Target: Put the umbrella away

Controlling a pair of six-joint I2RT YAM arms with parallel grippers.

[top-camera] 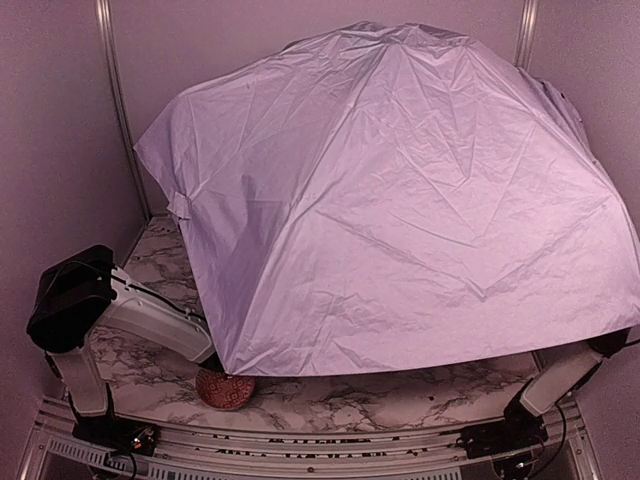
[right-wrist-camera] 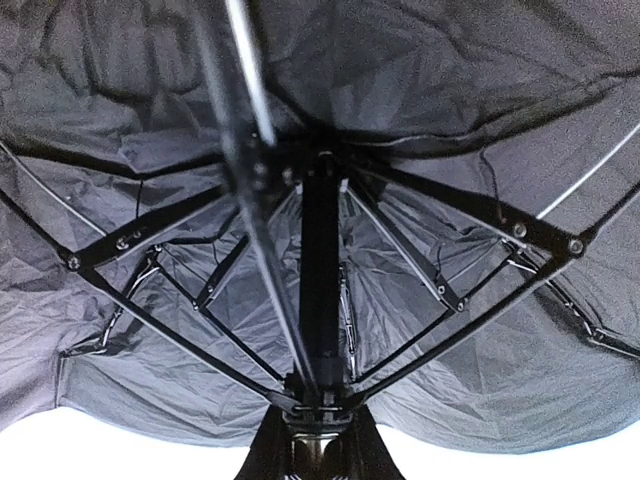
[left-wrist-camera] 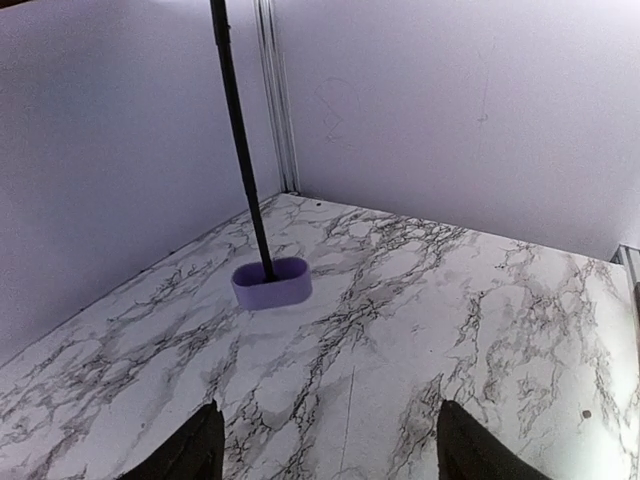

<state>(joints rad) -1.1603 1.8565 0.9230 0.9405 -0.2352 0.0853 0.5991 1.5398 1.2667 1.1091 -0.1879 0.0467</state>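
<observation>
Pale lavender, wrinkly-fabric folding umbrella (top-camera: 400, 200) stands fully open over the marble tabletop (top-camera: 350, 392), centre to 3 o'clock, with its lavender knob handle (left-wrist-camera: 272, 283) hanging above it. The left end effector (left-wrist-camera: 328, 435) is apart and empty. The right end effector (right-wrist-camera: 318, 445) appears clamped on the black shaft (right-wrist-camera: 320, 260). Collapsing and stowing remain outstanding.

Ahead of the left gripper (left-wrist-camera: 327, 415), bare table (left-wrist-camera: 480, 300) lies free up to the umbrella (left-wrist-camera: 270, 285) handle and shaft. Around the right gripper (right-wrist-camera: 315, 450), ribs (right-wrist-camera: 150, 235) fan out and canopy (right-wrist-camera: 480, 110) closes overhead.
</observation>
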